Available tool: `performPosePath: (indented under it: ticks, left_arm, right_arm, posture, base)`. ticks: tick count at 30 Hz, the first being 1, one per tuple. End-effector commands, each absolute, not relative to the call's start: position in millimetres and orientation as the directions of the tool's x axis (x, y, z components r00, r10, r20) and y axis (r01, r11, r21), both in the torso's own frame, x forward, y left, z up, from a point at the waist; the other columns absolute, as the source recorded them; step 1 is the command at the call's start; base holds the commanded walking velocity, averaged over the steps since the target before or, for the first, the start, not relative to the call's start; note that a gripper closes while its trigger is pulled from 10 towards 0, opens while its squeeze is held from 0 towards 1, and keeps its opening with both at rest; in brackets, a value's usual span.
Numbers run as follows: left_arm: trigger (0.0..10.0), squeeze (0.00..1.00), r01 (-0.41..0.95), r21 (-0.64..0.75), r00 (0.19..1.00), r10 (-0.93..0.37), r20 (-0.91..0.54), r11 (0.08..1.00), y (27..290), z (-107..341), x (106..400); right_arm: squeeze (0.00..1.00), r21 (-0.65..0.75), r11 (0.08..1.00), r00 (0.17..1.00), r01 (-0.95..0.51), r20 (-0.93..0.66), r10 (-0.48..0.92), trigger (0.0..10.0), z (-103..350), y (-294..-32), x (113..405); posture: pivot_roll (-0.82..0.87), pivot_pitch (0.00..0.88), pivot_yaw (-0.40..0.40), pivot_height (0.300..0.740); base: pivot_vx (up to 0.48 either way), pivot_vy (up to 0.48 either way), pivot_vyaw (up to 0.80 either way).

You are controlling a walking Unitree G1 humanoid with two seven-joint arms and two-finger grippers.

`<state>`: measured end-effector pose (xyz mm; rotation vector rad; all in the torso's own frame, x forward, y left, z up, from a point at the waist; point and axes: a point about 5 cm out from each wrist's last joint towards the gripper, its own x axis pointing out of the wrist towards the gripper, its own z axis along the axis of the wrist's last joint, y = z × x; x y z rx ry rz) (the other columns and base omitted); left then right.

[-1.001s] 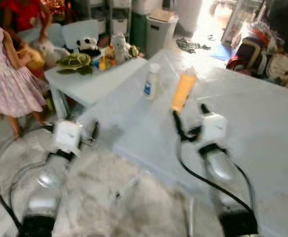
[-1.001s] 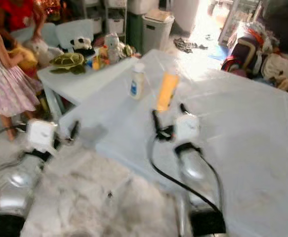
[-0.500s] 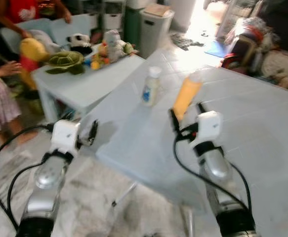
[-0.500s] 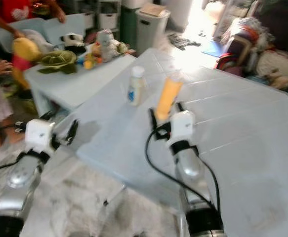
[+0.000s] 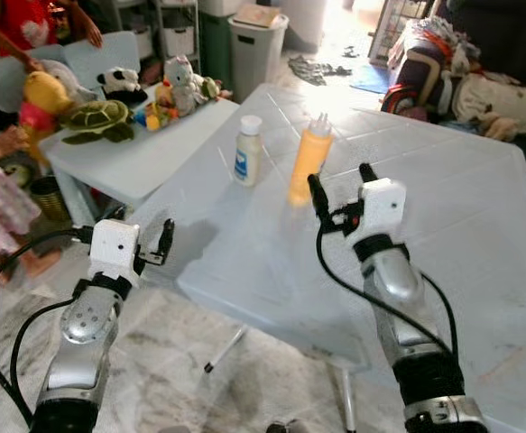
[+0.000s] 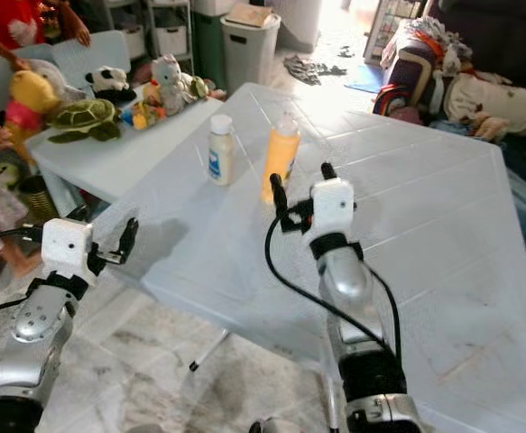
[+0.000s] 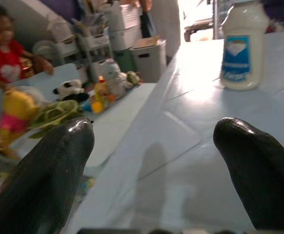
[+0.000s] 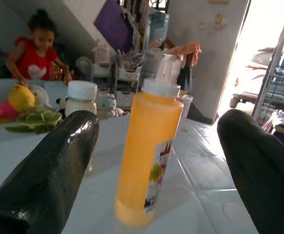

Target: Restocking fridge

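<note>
— Nearest items?
— Left gripper (image 5: 154,245), fingers spread, empty, at the edge of the pale tiled table (image 5: 479,216). Right gripper (image 5: 339,186), fingers wide apart, over the tabletop, just short of the orange bottle (image 5: 309,169).
— Materials?
— Orange bottle: translucent plastic, upright. White bottle (image 5: 247,151): squat, blue label, screw cap, beside it.
— Further back?
— Low white table (image 5: 154,153) with plush toys (image 5: 94,115); lidded bin (image 5: 257,41). The right wrist view adds a person in red (image 8: 32,63).
</note>
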<state>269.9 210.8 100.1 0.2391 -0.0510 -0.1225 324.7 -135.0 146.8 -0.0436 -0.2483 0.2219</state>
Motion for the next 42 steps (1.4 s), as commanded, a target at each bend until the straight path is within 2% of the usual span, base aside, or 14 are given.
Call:
performPosePath:
  ticks: [1, 12, 32, 42]
  left_arm:
    - [10.0, 0.00, 0.112, 0.239, 0.992, -0.124, 0.037, 0.965, 214, 104, 268]
    - [10.0, 0.00, 0.121, 0.263, 0.993, -0.121, -0.016, 0.957, 224, 105, 246]
    - [10.0, 0.00, 0.137, 0.273, 0.991, -0.127, -0.053, 0.952, 227, 108, 242]
    - [10.0, 0.00, 0.133, 0.272, 0.991, -0.120, -0.063, 0.953, 225, 106, 241]
  right_arm:
    - [0.00, -0.058, 0.980, 0.953, -0.189, 0.230, 0.197, 10.0, 148, -143, 329]
    - [0.00, -0.072, 0.982, 0.952, -0.174, 0.241, 0.187, 10.0, 168, -144, 360]
    - [0.00, -0.130, 0.977, 0.944, -0.170, 0.264, 0.199, 10.0, 185, -146, 381]
    - [0.00, -0.168, 0.955, 0.937, -0.244, 0.214, 0.277, 10.0, 196, -144, 394]
  posture:
    - [0.09, 0.056, -0.048, 0.740]
    - [0.15, 0.138, -0.018, 0.740]
    - [0.17, 0.138, -0.008, 0.740]
    - [0.18, 0.134, -0.015, 0.740]
  base:
    - [0.000, 0.000, 0.00]
    - [0.000, 0.000, 0.00]
    - [0.000, 0.000, 0.00]
    - [0.000, 0.000, 0.00]
